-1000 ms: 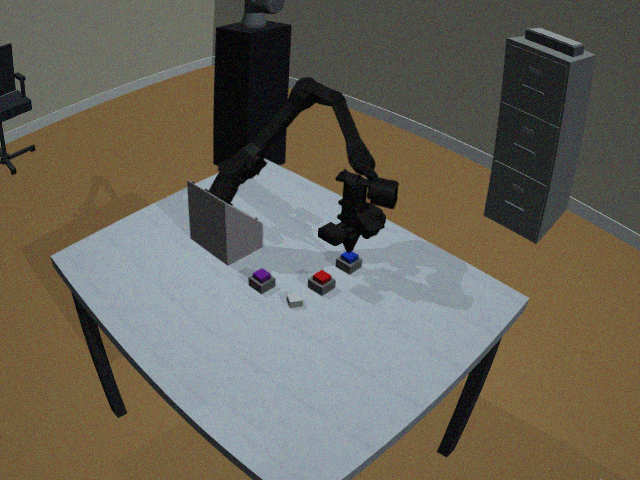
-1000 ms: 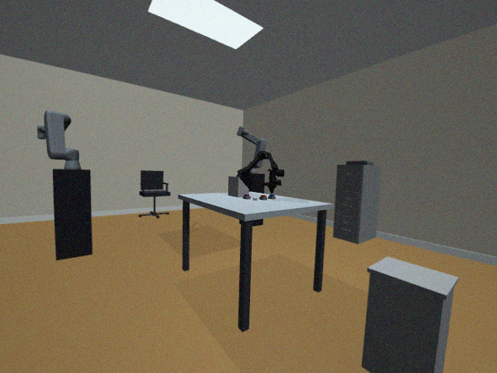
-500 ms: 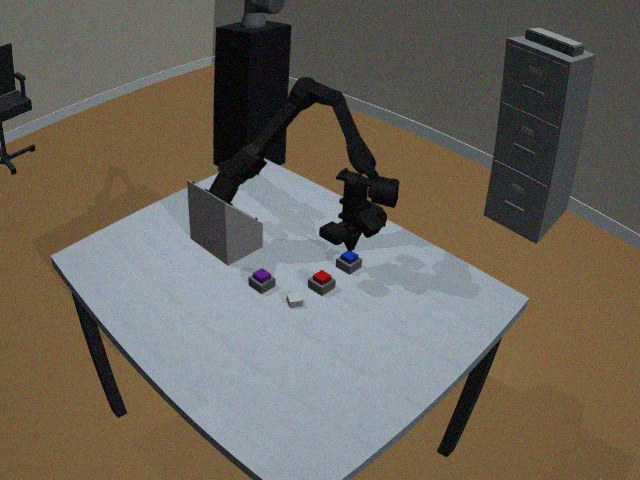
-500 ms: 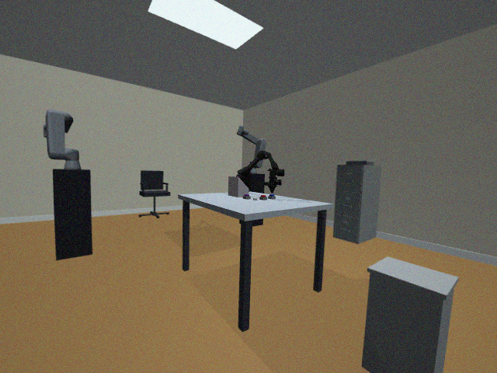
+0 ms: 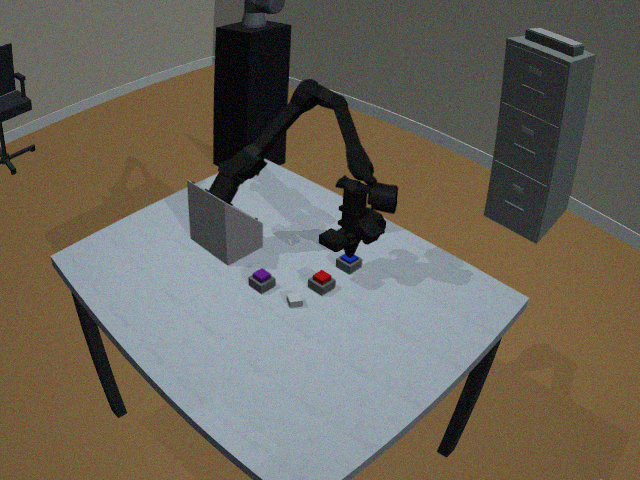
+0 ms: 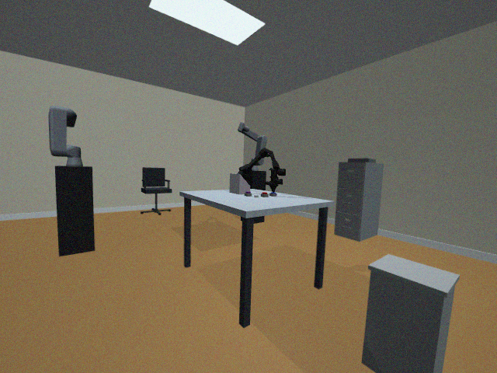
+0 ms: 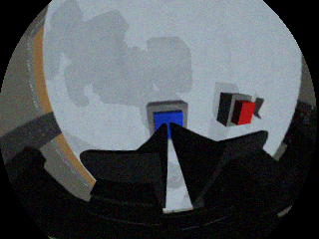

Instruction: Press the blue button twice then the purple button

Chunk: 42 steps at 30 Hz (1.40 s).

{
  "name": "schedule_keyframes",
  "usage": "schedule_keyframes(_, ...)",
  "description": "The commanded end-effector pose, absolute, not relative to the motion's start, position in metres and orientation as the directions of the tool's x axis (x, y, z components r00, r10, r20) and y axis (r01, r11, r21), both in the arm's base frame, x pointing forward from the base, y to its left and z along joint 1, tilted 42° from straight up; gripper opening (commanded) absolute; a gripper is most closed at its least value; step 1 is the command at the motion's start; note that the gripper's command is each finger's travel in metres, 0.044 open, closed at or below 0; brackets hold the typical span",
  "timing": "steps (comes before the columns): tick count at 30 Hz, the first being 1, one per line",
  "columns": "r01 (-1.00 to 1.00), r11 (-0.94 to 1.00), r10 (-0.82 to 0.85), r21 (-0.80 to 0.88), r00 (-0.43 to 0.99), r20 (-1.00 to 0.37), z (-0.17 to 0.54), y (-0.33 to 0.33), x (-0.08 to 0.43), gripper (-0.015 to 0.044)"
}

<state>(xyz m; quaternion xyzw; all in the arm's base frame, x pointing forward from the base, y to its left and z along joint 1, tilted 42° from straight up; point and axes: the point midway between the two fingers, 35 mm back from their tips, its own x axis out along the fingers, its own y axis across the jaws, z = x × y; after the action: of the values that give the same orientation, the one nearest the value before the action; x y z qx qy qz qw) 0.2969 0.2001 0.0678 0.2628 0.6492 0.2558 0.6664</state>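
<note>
The fingers [image 5: 350, 251] [image 6: 273, 189] are together with nothing between them, pointing down, their tips at the blue button [image 5: 349, 258] [image 6: 273, 194] [image 7: 166, 118]. Its cap sits lower in its grey base than the other two caps do in theirs. In the wrist view the tips overlap the edge of the blue cap.

The red button [image 5: 321, 277] [image 6: 264, 193] [image 7: 243, 113] is near the blue one, its cap raised. The purple button [image 5: 261, 275] [image 6: 248, 192] is farther along, also raised and well apart from the fingers. In the top view, a small white block [image 5: 294, 300] [image 6: 255, 196] lies in front of and between the purple and red buttons, touching neither.

The black arm [image 5: 281, 124] [image 6: 264, 151] arches over the tabletop [image 5: 258, 382] [image 6: 248, 210] [image 7: 239, 40] from behind an upright grey screen [image 5: 209, 224] [image 6: 239, 183]. Beyond the table are a black pedestal [image 5: 250, 93] [image 6: 259, 180], a drawer cabinet [image 5: 527, 139] [image 6: 357, 200] with a flat box [image 5: 553, 41] [image 6: 361, 160] on top, and a chair [image 5: 12, 105] [image 6: 156, 190].
</note>
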Motion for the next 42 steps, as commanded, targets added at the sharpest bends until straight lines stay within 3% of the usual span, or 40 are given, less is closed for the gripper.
schedule_keyframes(1, 0.006, 0.733, 0.680, 0.680, 0.026, -0.733, 0.065, 0.201, 0.297, 0.0020)
schedule_keyframes(14, 0.006, 0.733, 0.680, 0.680, 0.026, -0.733, 0.065, 0.201, 0.297, 0.0020)
schedule_keyframes(33, 0.006, 0.736, 0.677, 0.677, 0.026, -0.736, 0.135, 0.136, 0.294, 0.0020)
schedule_keyframes(42, 0.016, 0.774, 0.633, 0.633, 0.029, -0.774, 0.047, 0.034, 0.271, 0.0020)
